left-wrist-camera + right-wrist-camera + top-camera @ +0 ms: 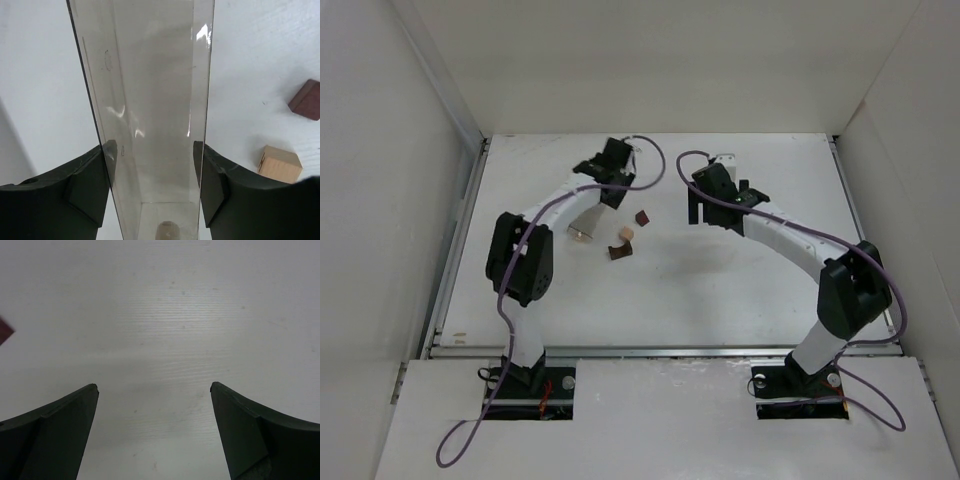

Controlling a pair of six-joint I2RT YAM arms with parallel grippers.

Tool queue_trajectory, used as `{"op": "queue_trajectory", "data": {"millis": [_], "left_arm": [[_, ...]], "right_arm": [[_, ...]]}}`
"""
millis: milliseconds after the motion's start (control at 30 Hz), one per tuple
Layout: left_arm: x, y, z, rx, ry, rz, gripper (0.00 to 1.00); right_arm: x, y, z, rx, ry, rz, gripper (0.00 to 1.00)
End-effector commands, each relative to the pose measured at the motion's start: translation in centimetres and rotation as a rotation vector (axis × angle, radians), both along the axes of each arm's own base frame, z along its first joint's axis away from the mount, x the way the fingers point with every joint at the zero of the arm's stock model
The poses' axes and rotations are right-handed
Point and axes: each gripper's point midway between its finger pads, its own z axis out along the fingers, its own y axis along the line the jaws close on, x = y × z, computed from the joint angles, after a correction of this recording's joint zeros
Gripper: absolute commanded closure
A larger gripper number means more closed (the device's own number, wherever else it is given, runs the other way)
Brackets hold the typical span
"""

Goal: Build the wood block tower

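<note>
Hard to read first: in the left wrist view a small pale rounded shape [167, 232] sits at the bottom edge, cut off by the frame, and I cannot tell whether it lies inside the clear plastic box [150, 100] or shows through its wall. In the right wrist view a maroon sliver [5, 331] pokes in at the far left edge, cropped too hard to name. The dark brown block [619, 252] shows only from the top camera. Now the container: the left fingers [85, 190] pinch the clear box by its two long walls, one dark pad on each side, and the box runs up the middle of that frame, see-through, with glare on its panels. From above, the box [588, 215] slants from the left wrist toward the lower left of the desk's [770, 290] centre. Just right of it lie the three wood pieces, loose on the desk, none stacked: the maroon pointed piece [642, 216] uppermost, the pale tan cube [625, 235] below it, the dark brown block just beside the cube, contact unclear. At the left wrist's right edge, the maroon piece [306, 100] and tan cube [280, 164] sit apart from the box. The right fingers [55, 435] are spread wide over bare white desk, gripping nothing.
</note>
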Motion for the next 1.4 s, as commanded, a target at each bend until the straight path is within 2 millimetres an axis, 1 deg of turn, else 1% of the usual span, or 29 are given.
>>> {"op": "queue_trajectory", "data": {"millis": [0,33,67,133,167,200,233,267,300,333,367,400,433,467,533,567,633,667,700,733,800,833,967,1033,1100,1133,1267,1300,1367], "left_arm": [[0.5,2.5,4.9,-0.391,0.051,0.038,1.0],[0.9,3.8,4.9,-0.551,0.107,0.012,1.0],[0.5,4.6,4.8,-0.631,0.15,0.019,1.0],[0.2,6.5,4.0,-0.82,0.239,-0.006,1.0],[-0.5,7.2,2.9,-0.859,0.293,0.004,1.0],[-0.9,7.6,1.9,-0.892,0.332,0.003,1.0],[-1.3,8.0,0.4,-0.922,0.379,0.009,1.0],[-1.2,8.6,0.3,-0.969,0.384,-0.013,1.0],[-1.8,8.7,-0.5,-0.999,0.419,0.003,1.0],[-2.2,8.9,-1.6,-1.018,0.448,0.007,1.0],[-2.2,9.2,-1.3,-1.047,0.443,0.006,1.0],[-2.3,9.4,-2.1,-1.062,0.456,0.016,1.0],[-2.4,9.8,-2.4,-1.065,0.452,0.025,1.0],[-2.3,10.4,-2.8,-1.082,0.455,0.039,1.0],[-2.4,11.0,-3.5,-1.088,0.456,0.058,0.92],[-2.2,11.6,-4.8,-1.053,0.463,0.08,0.9],[-2.2,12.5,-5.9,-1.002,0.467,0.119,0.85],[-2.0,12.9,-6.5,-0.98,0.47,0.137,0.83],[-2.0,13.3,-6.7,-0.958,0.468,0.151,0.78],[-2.0,14.0,-7.2,-0.919,0.465,0.196,0.7],[-1.6,14.8,-6.7,-0.884,0.438,0.239,0.61],[-1.5,15.0,-6.6,-0.839,0.425,0.247,0.59],[-1.0,15.2,-4.8,-0.732,0.343,0.29,0.56],[-0.6,15.3,-3.2,-0.712,0.292,0.288,0.55],[-0.6,14.9,-2.8,-0.721,0.285,0.309,0.52],[-0.6,15.1,-2.9,-0.716,0.282,0.324,0.52],[-0.8,15.9,-4.7,-0.752,0.329,0.365,0.52],[-0.9,16.1,-5.1,-0.775,0.342,0.368,0.5],[-1.2,16.6,-5.5,-0.8,0.346,0.378,0.44]], "right_arm": [[0.4,4.2,4.0,0.196,-0.084,0.195,0.0],[0.5,6.1,4.5,0.267,-0.09,0.273,0.0],[0.4,6.9,5.2,0.295,-0.101,0.318,0.0],[0.2,9.2,5.2,0.357,-0.088,0.396,0.0],[-0.3,11.0,5.1,0.365,-0.081,0.447,0.0],[0.1,11.9,5.7,0.372,-0.093,0.462,0.0],[0.5,12.9,4.4,0.362,-0.066,0.47,0.0],[0.3,13.4,3.5,0.346,-0.029,0.463,0.02],[0.6,14.8,4.4,0.352,-0.038,0.469,0.02],[0.9,15.4,2.5,0.334,0.005,0.45,0.04],[1.0,15.9,2.1,0.341,0.017,0.431,0.05],[0.7,17.0,1.8,0.343,0.03,0.443,0.08],[1.0,17.9,2.3,0.345,0.014,0.451,0.1],[1.1,18.3,1.2,0.325,0.025,0.447,0.1],[0.8,20.3,1.2,0.323,0.02,0.475,0.12],[0.8,20.8,-0.5,0.295,0.052,0.488,0.13],[0.5,21.6,-1.6,0.263,0.083,0.512,0.15],[0.4,22.6,-1.5,0.265,0.081,0.528,0.15],[0.5,22.7,-2.8,0.241,0.103,0.534,0.15],[0.3,23.1,-2.9,0.229,0.106,0.538,0.15],[0.1,23.6,-3.5,0.227,0.117,0.527,0.15],[0.4,23.7,-3.0,0.239,0.103,0.508,0.15],[0.4,22.8,-3.7,0.202,0.127,0.464,0.16],[0.0,22.6,-4.0,0.181,0.136,0.451,0.16],[-0.7,22.1,-4.6,0.159,0.149,0.449,0.19],[-1.1,21.7,-5.7,0.147,0.166,0.447,0.2],[-2.4,22.3,-6.3,0.169,0.199,0.483,0.24],[-2.4,22.3,-6.8,0.163,0.208,0.482,0.24],[-2.4,22.6,-6.7,0.181,0.205,0.482,0.25]]}}
